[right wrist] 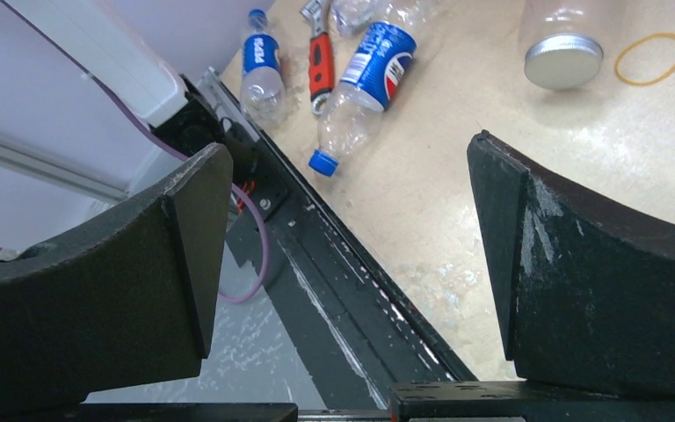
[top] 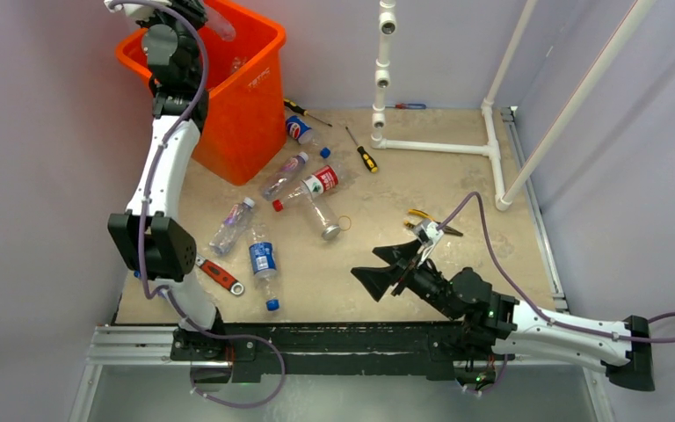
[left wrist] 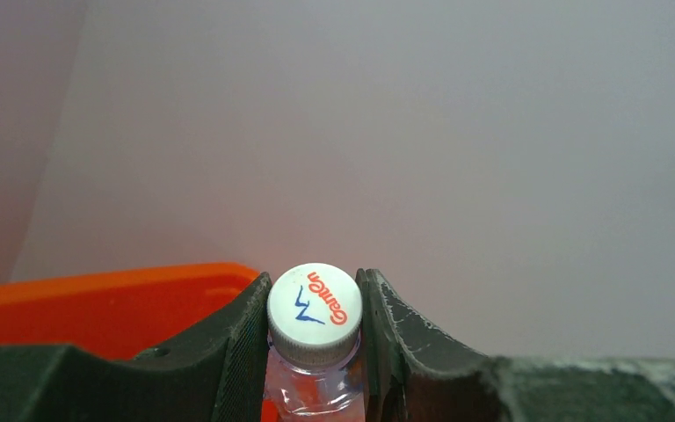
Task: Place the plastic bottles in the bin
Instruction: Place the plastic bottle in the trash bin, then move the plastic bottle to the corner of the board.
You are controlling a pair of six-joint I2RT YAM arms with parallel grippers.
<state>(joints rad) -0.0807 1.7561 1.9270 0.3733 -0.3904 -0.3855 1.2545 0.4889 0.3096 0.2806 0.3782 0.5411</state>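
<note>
My left gripper is raised over the mouth of the orange bin and is shut on a clear bottle with a white cap, gripped at the neck. The bin's rim shows below it in the left wrist view. Several bottles lie on the table: a Pepsi one by the bin, a clear one, a red-labelled one, another clear one and a blue-labelled one. My right gripper hangs open and empty above the table's front edge, right of the blue-labelled bottle.
Two screwdrivers, pliers and a red-handled wrench lie among the bottles. A clear container with a silver lid and a rubber band sit mid-table. A white pipe frame stands at the back right.
</note>
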